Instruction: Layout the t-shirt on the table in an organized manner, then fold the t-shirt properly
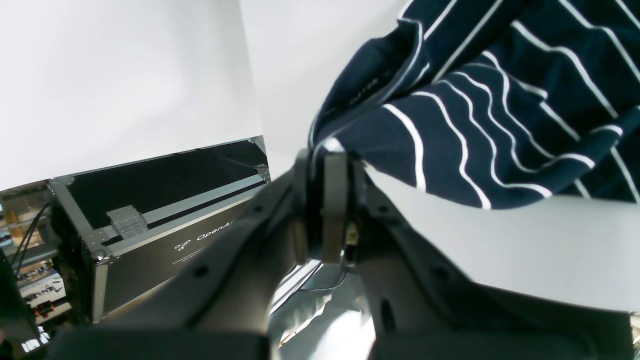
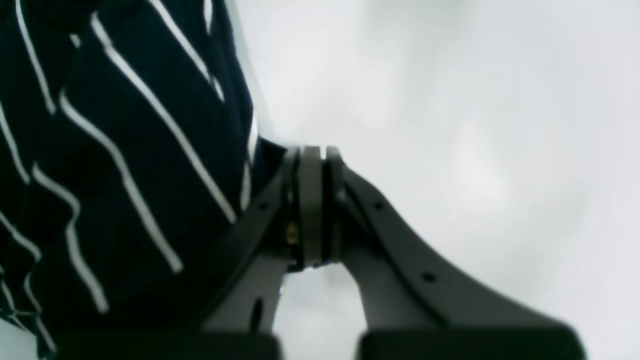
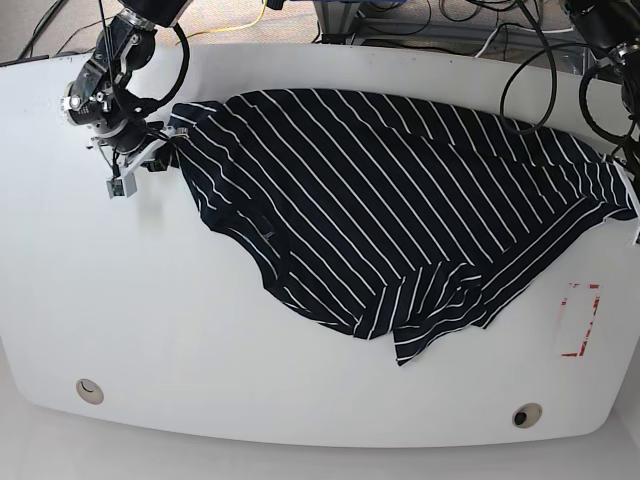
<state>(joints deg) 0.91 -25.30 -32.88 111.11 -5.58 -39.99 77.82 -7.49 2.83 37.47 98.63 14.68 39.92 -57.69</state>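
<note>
Across the middle of the white desk (image 3: pixel 200 330) I see the t-shirt (image 3: pixel 400 200) spread wide but rumpled, its lower edge bunched near the red-outlined mark (image 3: pixel 580 320). My left gripper (image 1: pixel 327 155) is clamped on a fold of its striped cloth. My right gripper (image 2: pixel 312 152) is pressed fully together at the shirt's opposite edge, seemingly pinching the hem.

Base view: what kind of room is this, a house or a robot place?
Probably a robot lab or workshop, not a house. Loose cables trail behind the white table, a black equipment case marked with part of an "OpenAr..." name sits beside it, and a striped t-shirt lies spread for practice.
</note>
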